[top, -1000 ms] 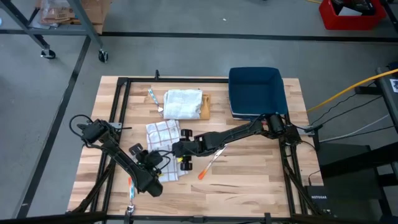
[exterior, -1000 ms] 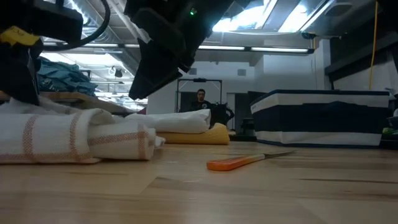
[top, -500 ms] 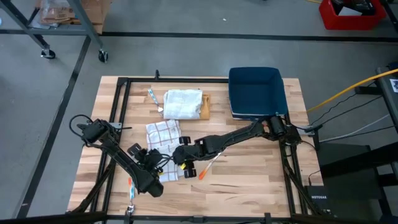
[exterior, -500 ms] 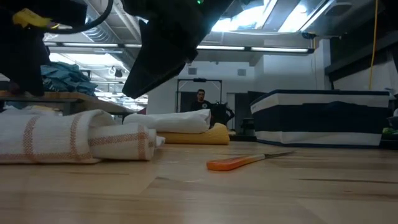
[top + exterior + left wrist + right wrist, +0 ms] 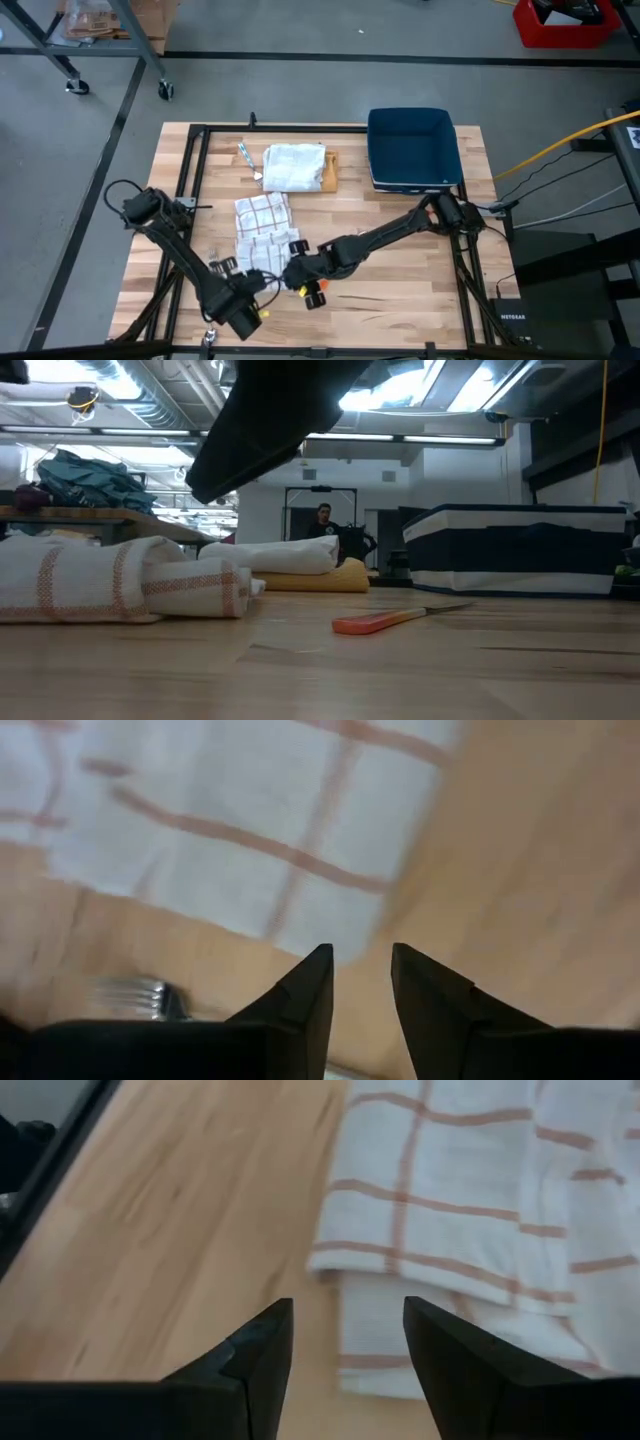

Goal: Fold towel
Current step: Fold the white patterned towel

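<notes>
Both tools, left (image 5: 358,982) and right (image 5: 348,1342), hover empty (fingers apart) beside the checked towel (image 5: 262,225).

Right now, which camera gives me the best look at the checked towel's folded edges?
The right wrist view: the checked towel fills its right half, its stacked layers and near edge clear. The high view shows most of the towel's outline between both arms. The low view shows it side-on as a rolled stack. The left wrist view catches one blurred corner.
</notes>
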Controlling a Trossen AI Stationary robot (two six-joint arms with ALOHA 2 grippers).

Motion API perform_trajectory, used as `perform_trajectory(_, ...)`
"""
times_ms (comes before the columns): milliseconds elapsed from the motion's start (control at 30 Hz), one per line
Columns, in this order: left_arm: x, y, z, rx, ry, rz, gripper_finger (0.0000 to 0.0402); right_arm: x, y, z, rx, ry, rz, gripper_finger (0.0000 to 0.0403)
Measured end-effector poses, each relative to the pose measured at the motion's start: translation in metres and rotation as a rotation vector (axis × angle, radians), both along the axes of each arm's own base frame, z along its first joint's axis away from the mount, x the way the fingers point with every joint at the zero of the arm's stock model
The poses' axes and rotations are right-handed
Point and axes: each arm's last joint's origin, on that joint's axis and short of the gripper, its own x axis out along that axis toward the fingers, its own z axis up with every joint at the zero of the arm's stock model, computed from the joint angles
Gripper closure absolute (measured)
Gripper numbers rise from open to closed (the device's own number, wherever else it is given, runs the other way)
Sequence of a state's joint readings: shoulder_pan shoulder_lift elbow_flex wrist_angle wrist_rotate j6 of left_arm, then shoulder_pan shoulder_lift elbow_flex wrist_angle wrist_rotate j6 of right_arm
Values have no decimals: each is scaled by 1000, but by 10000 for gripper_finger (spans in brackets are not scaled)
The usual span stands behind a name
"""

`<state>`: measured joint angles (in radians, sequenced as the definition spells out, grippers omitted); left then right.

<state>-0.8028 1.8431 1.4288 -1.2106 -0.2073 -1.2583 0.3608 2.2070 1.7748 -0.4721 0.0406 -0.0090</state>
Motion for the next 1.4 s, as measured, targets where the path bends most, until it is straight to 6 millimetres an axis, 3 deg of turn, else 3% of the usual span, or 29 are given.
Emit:
perform_trajectory(200,-13,-19,0,-34,-2,-214,299,-3,9,-1,-14,-6,10,207)
perform_trajectory(633,-14,-26,-14,63,-21,-247,186,1,9,-37,-40,49,7,207)
perform_trajectory(967,-7,-31,-47,181,5,-251,195,4,6,-37,-103,5,-53,207)
perform_trajectory(1400,-7,-28,-73,277,12,-208,208,7,9,-69,-116,59,-49,207)
